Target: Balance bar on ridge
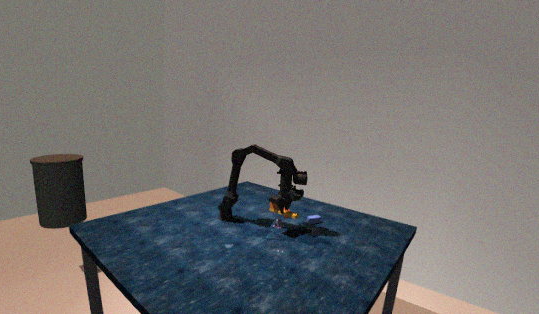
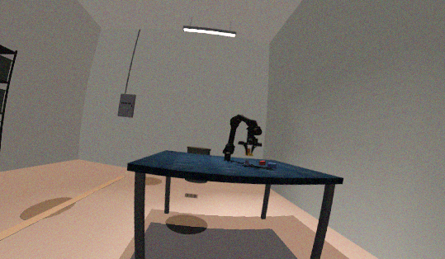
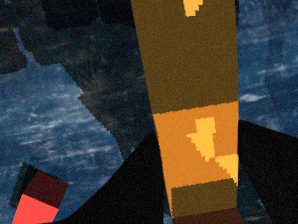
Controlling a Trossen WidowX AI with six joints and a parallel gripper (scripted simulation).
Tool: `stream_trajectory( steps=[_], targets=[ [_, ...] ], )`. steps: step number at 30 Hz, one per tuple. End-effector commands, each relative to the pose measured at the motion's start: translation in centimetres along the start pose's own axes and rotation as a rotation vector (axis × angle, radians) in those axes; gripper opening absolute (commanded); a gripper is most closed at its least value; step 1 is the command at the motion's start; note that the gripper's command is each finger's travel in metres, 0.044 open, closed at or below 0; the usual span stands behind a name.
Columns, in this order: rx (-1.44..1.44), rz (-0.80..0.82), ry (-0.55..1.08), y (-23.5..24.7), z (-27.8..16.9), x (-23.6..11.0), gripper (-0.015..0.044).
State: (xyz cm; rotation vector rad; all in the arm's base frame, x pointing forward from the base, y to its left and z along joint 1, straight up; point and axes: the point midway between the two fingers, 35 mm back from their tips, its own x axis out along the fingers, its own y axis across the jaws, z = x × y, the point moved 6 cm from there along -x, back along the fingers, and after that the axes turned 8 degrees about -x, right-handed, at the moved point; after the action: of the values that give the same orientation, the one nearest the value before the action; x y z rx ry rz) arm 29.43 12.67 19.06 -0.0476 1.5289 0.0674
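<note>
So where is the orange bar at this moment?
The orange bar is held in the gripper above the blue table, left of the small lilac block in the top view.

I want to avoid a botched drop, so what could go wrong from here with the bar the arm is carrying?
1. The hand grips the orange bar in the air; released before it sits on the small ridge, it would fall to the blue table.
2. A red block and a lavender block lie close by; a bar end could strike them.
3. Set down off-centre, the bar could tip.
</note>
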Motion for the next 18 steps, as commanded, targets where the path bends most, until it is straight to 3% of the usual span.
stream_trajectory(
  steps=[1,18],
  targets=[
    [0.005,0.000,0.009,-0.1,-0.1,0.9,0.0000],
    [0.007,-0.001,0.009,-0.6,-0.2,2.7,0.0000]
  ],
)
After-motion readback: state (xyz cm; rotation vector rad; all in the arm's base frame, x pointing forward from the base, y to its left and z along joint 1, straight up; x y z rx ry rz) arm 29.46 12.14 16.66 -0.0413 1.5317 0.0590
